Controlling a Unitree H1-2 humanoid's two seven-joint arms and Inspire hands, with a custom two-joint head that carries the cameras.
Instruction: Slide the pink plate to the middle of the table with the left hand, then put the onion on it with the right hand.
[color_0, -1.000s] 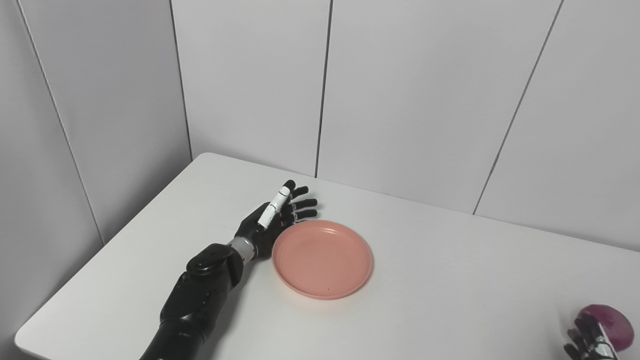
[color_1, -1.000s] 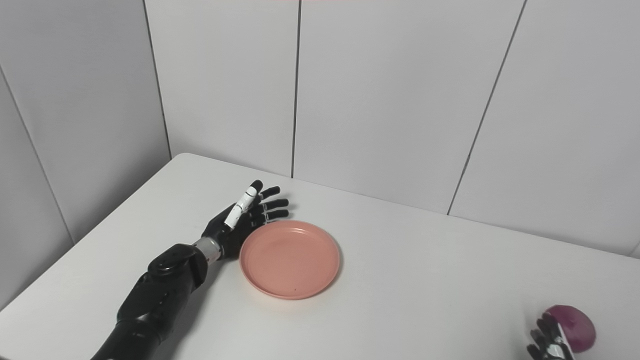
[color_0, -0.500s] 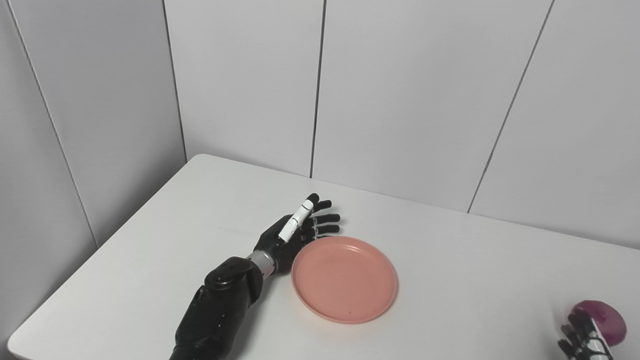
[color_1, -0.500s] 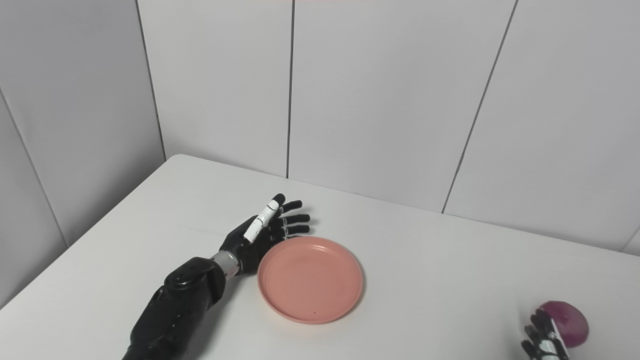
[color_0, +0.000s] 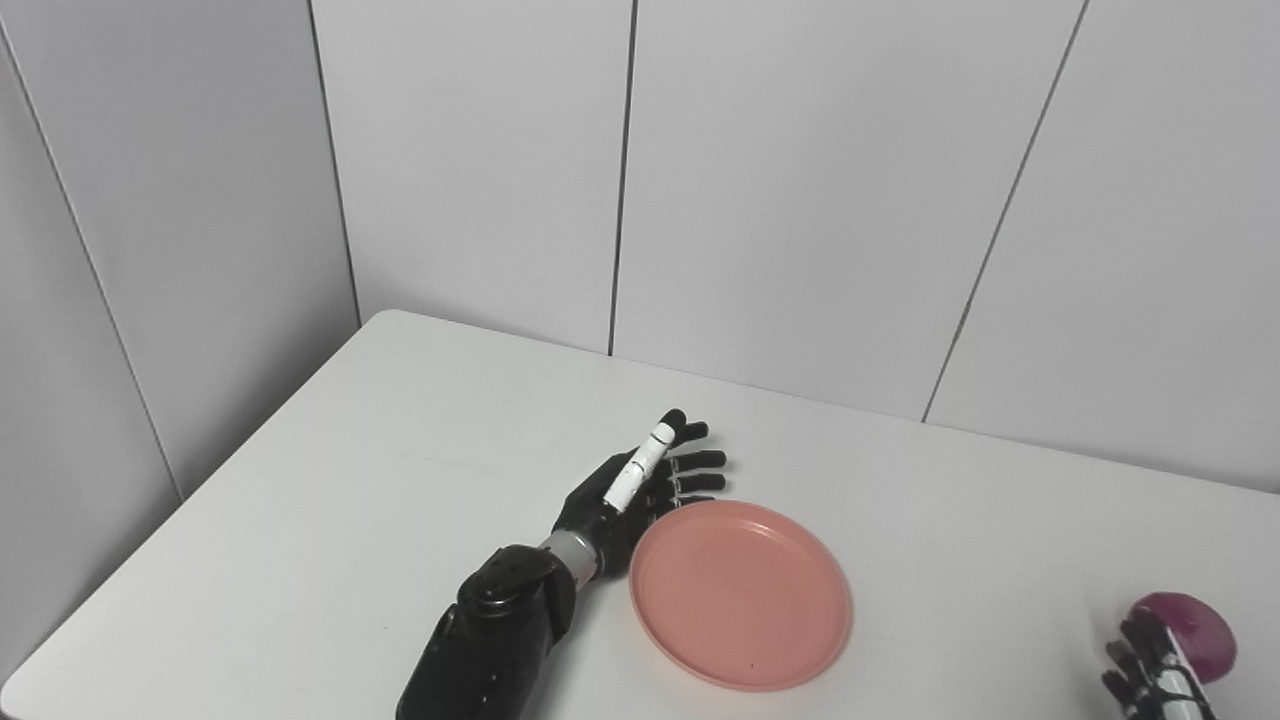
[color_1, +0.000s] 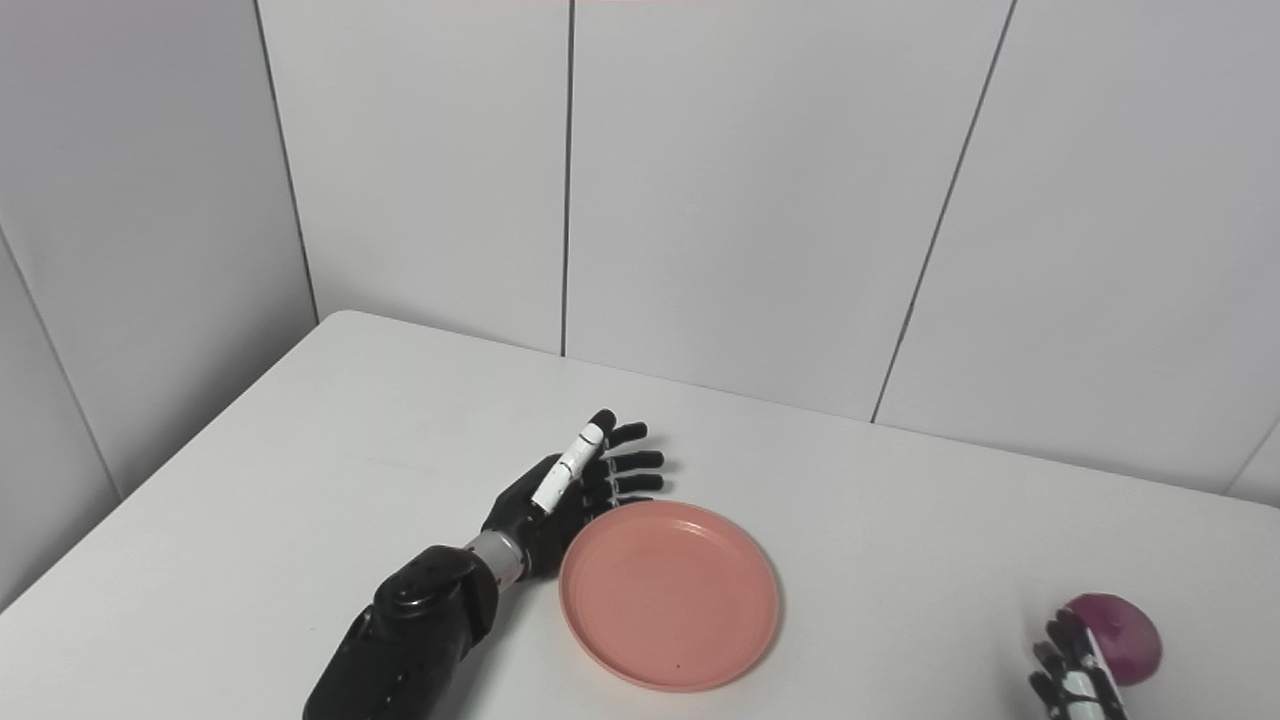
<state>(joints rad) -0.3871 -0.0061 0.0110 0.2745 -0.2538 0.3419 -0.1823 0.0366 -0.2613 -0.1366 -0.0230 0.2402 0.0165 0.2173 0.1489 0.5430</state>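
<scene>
The pink plate (color_0: 742, 596) lies flat on the white table (color_0: 380, 470), a little left of its middle, with nothing on it. My left hand (color_0: 640, 490) is open, fingers stretched out, its edge against the plate's far-left rim. A purple onion (color_0: 1192, 618) sits on the table near the front right. My right hand (color_0: 1150, 672) is at the onion's left side with fingers apart, partly cut off by the picture's bottom edge; the onion rests on the table.
Grey panelled walls (color_0: 800, 200) close the table at the back and left. The table's rounded far-left corner (color_0: 385, 318) and left edge are in view. Nothing else stands on it.
My left hand has pushed the plate to the right and nearer to me across the table. The camera has also turned slightly. The right hand and onion keep their places.
</scene>
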